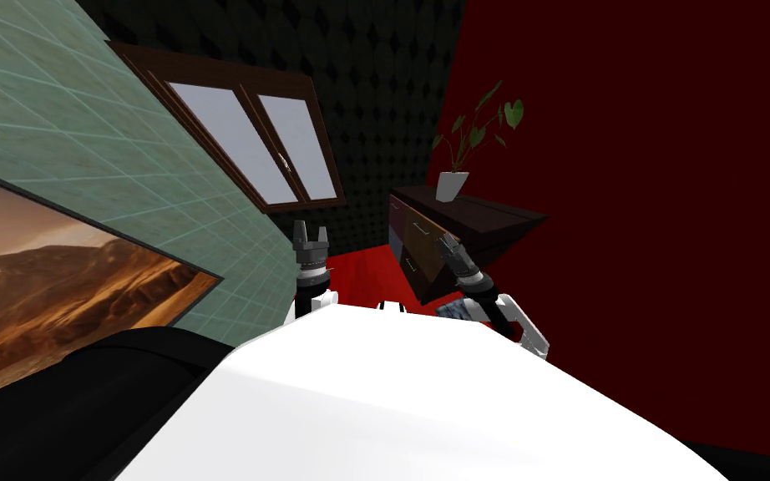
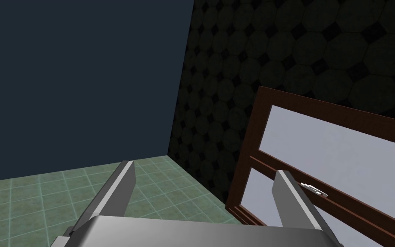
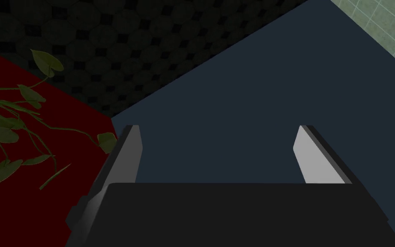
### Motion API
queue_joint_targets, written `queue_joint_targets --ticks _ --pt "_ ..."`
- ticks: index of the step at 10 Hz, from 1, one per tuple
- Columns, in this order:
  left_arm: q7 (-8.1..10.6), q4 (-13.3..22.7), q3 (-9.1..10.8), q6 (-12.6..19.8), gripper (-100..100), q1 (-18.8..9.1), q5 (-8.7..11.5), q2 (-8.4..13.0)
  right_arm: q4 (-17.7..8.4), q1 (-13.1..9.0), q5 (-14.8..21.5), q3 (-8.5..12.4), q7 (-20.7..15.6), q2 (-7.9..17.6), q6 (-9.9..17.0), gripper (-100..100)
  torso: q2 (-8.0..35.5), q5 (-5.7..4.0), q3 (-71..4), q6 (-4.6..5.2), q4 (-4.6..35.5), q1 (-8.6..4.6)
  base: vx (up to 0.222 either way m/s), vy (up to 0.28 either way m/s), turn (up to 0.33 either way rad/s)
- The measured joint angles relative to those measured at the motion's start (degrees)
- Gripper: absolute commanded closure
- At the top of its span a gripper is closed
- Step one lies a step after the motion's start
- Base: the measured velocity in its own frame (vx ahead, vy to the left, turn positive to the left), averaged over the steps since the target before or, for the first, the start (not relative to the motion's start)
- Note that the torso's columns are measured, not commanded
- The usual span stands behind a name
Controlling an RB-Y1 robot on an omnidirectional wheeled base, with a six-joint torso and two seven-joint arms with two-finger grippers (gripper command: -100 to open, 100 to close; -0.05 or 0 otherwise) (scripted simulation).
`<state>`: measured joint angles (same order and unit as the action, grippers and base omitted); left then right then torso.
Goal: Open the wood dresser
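A dark brown wood dresser [image 1: 458,230] with several drawer fronts and thin light handles stands against the red wall, right of centre in the head view. My right gripper [image 1: 448,248] is raised just in front of its drawer fronts; whether it touches them I cannot tell. In the right wrist view its fingers [image 3: 129,150] stand wide apart with nothing between them, so it is open [image 3: 218,150]. My left gripper [image 1: 310,233] is held up left of the dresser, well apart from it. It is open [image 2: 205,188] and holds nothing.
A leafy green plant in a white pot [image 1: 452,185] stands on the dresser top, its leaves [image 3: 8,128] seen beside my right gripper. A brown-framed window [image 1: 266,142] is set in the dark patterned wall, and a large picture [image 1: 58,284] hangs on the green tiled wall at left. The floor [image 1: 367,271] is red.
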<state>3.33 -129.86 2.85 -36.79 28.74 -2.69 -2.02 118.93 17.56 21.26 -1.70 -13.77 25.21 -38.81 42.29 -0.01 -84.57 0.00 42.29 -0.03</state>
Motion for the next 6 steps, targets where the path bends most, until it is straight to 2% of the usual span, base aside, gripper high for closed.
queue_joint_targets --ticks 3,6 --pt "0.0 0.0 0.0 0.0 0 0.0 0.0 0.0 -1.0 -1.3 4.2 -0.3 -0.4 2.6 -0.6 -100 0.0 0.01 0.0 0.0 0.0 0.03 0.053 0.058 -0.038" --pt "0.0 0.0 0.0 0.0 0 0.0 0.0 0.0 -3.3 -3.6 8.8 -0.9 -1.1 5.6 -1.4 -100 0.0 0.02 0.0 0.0 0.0 0.09 0.056 0.06 -0.036"
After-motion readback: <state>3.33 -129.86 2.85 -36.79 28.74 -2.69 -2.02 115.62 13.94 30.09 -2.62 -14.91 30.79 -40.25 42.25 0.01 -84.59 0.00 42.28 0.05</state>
